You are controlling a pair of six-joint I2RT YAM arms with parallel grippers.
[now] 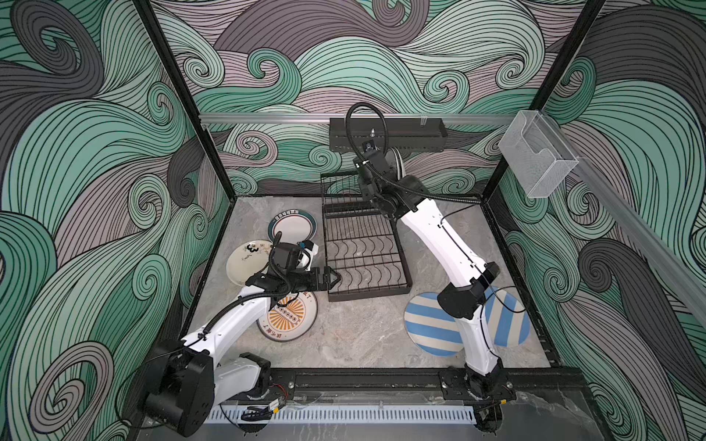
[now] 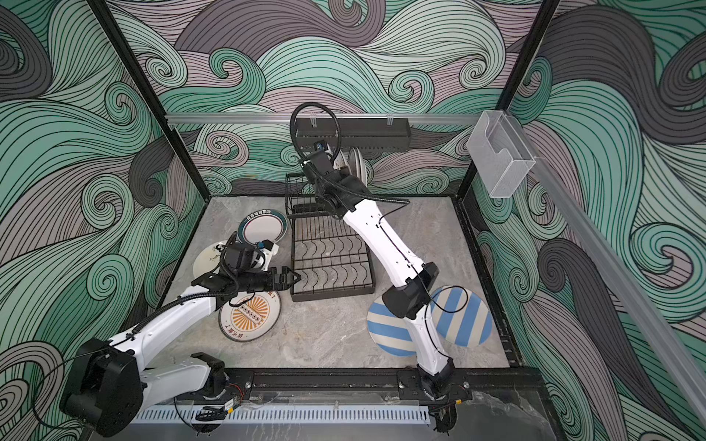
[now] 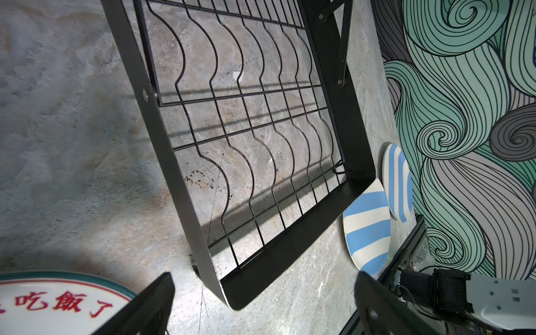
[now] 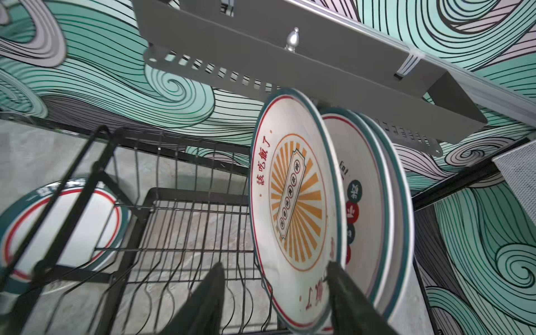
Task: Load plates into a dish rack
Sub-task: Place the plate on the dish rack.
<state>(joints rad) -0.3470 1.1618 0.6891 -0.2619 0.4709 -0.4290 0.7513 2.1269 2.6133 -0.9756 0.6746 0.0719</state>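
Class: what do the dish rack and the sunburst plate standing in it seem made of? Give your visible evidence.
Dish rack: probably metal with a matte black coating; thin bent wires, flat riveted frame.
Sunburst plate: likely glazed ceramic, possibly melamine; smooth whitish face, printed pattern, soft sheen.

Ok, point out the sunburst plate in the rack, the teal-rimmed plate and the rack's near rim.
sunburst plate in the rack (image 4: 295,203): right wrist view, orange centre.
teal-rimmed plate (image 1: 293,226): a top view, white middle.
rack (image 1: 370,293): a top view, near rim.

Robot lab test cell, swirl-printed walls, black-framed marble tabletop
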